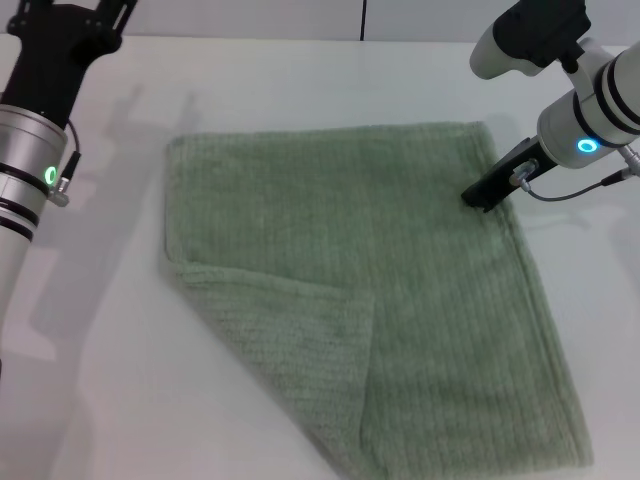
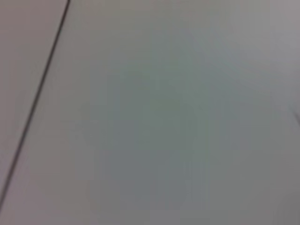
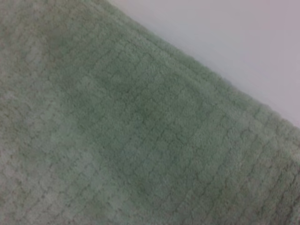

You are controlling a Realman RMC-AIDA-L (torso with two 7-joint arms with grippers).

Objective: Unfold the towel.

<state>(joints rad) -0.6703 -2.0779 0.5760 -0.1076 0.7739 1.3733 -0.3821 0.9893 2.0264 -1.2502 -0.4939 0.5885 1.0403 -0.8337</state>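
A white table [image 1: 110,400] fills the frame, with the sage-green towel [image 1: 420,300] spread across its centre, its lower-left corner folded over onto itself. The right gripper [image 1: 482,195] is closed on the towel's upper-right edge, the left gripper [image 1: 70,30] at upper left; I cannot tell the left claw's state. Unfolding looks nearly done; next, that folded corner likely needs pinching and pulling outward.

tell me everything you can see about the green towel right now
The sage-green terry towel lies nearly flat on the white table, roughly square, with fine ribbed lines and a hemmed border. One corner, the near one on the robot's left, is still folded over onto the cloth as a triangular flap, so the unfolding is not finished. The right wrist view shows its waffle-like pile and an edge against the table. The right claw sits at the far right edge, pinching it. The left arm stays off to the far left, clear of it.
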